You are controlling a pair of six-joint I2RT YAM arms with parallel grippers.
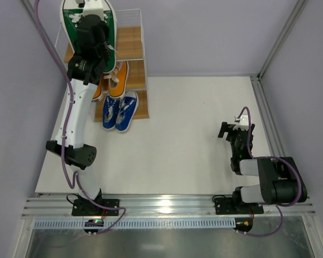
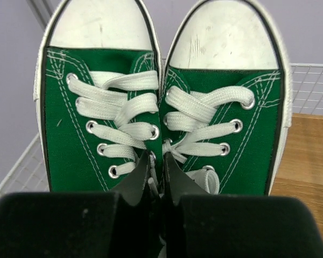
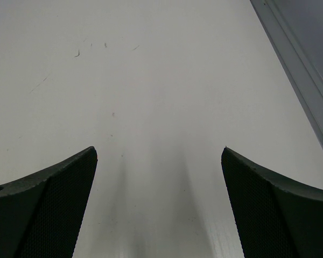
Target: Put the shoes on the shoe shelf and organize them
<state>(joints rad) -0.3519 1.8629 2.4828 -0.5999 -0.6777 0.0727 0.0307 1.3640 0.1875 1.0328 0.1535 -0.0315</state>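
The shoe shelf [image 1: 132, 42] stands at the far left. My left gripper [image 1: 92, 24] reaches over its top tier, shut on the green pair of sneakers [image 1: 71, 24]. In the left wrist view the fingers [image 2: 137, 180] pinch the inner edges of both green shoes [image 2: 97, 107] together, toes pointing away. I cannot tell whether the pair rests on the top board [image 2: 307, 156]. The orange pair [image 1: 118, 80] sits on the middle tier, partly hidden by the arm. The blue pair [image 1: 121, 111] sits on the lowest tier. My right gripper [image 1: 231, 130] is open and empty over the white table at the right.
The white wire frame [image 2: 312, 86] runs behind and beside the green shoes. Purple walls enclose the table on three sides. A metal rail [image 3: 301, 59] runs along the right edge near the right gripper [image 3: 159, 153].
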